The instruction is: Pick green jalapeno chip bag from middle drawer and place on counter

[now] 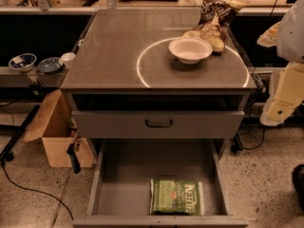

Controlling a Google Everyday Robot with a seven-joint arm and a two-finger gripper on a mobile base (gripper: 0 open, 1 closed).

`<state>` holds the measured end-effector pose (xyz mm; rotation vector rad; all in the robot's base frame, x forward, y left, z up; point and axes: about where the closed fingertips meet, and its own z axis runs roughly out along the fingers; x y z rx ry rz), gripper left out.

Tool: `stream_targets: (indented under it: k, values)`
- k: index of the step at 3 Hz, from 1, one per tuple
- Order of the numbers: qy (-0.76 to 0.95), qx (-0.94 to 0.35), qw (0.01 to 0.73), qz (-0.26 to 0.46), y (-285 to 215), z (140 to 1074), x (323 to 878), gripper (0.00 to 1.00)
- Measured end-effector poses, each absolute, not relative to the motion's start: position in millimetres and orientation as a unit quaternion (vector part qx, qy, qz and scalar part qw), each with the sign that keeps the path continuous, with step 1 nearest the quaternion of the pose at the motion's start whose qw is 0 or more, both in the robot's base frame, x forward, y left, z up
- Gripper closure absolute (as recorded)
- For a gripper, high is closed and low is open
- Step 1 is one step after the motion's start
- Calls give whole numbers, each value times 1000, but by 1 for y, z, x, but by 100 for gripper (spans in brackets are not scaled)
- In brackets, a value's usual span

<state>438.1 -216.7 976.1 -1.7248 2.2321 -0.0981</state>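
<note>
The green jalapeno chip bag point(176, 197) lies flat on the floor of the open middle drawer point(128, 179), near its front edge and right of centre, "Kettle" lettering up. The counter point(109, 51) above carries a thin white circle line. My arm's cream-white links point(285, 94) stand at the right edge of the view, beside the cabinet. My gripper point(299, 182) shows as an open cream-white shape at the right edge, beside the counter top, right of the drawer and well apart from the bag.
A white bowl point(190, 49) and a dark brown chip bag point(216, 15) sit on the counter's back right. A closed drawer front with a black handle point(159, 123) is above the open drawer. A cardboard box point(57, 137) and several bowls point(22, 61) are at the left.
</note>
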Motion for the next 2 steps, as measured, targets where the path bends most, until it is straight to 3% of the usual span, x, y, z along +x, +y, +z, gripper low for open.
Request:
stream_targets:
  k: [2]
  values:
    - [773, -612, 164, -35, -218, 975, 437, 0]
